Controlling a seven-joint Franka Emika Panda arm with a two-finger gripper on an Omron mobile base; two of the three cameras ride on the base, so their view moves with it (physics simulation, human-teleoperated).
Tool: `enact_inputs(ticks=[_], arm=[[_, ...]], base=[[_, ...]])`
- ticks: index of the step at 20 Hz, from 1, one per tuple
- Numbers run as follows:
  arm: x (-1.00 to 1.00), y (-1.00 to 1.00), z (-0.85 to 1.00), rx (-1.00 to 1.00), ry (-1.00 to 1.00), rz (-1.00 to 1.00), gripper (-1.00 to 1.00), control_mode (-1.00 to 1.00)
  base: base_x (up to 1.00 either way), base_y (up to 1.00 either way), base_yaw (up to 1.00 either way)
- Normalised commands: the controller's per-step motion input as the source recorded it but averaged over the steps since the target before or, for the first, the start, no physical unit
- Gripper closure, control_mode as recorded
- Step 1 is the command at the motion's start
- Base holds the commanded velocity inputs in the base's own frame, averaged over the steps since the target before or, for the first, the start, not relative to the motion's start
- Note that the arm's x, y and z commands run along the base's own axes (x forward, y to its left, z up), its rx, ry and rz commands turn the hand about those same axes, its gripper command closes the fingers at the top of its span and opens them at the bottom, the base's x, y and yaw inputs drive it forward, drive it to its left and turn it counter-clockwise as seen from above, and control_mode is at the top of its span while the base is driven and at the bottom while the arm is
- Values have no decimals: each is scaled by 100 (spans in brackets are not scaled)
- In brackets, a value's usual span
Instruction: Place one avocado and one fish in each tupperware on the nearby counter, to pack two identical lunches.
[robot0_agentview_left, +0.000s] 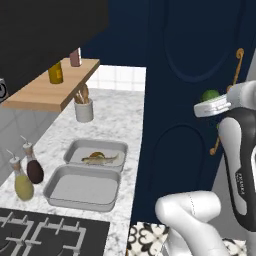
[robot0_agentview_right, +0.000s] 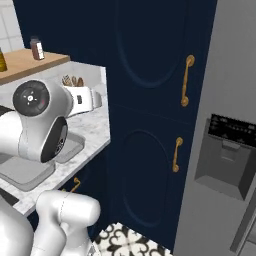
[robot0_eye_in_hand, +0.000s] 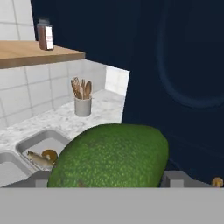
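Bumpy, matt green avocado (robot0_eye_in_hand: 111, 155); speckled marble counter (robot0_agentview_left: 112, 125); smooth grey plastic-looking tubs (robot0_agentview_left: 82, 187); light wooden shelf (robot0_agentview_left: 50, 87); brass-coloured door handles (robot0_agentview_right: 187, 80).

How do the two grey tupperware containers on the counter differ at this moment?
The far tupperware holds a fish with something small and brown beside it; the near tupperware holds nothing. The far one lies closer to the utensil holder, the near one closer to the gas hob. Both are shallow, light-grey rectangles with rounded corners, side by side on the marble counter.

White arm (robot0_agentview_left: 190, 212), dark joints, round grey cap.
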Motion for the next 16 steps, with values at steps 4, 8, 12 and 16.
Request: enact_inputs(ticks=[4, 8, 12, 16], arm=[[4, 42, -61, 0, 8, 34, 100, -100], [0, 78, -57, -2, 9, 25, 100, -100], [0, 99, -77, -7, 10, 20, 100, -100], [7, 100, -90, -5, 15, 17, 100, -100]], base=[[0, 0, 0], [0, 0, 0], [0, 0, 0], [0, 0, 0]])
